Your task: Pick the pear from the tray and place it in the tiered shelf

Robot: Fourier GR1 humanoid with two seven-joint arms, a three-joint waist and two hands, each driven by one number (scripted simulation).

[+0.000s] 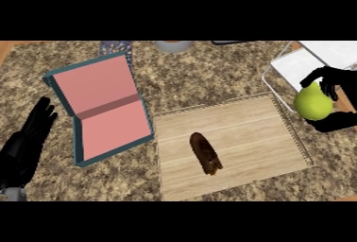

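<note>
R hand point(335, 78), pear point(311, 103) past tray point(244, 123) edge

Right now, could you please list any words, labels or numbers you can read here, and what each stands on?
No text can be read anywhere.
The pear, wooden tray, pink teal-edged stand and white shelf carry no lettering.
The patterned thing at the top edge is too blurred to tell.
</note>
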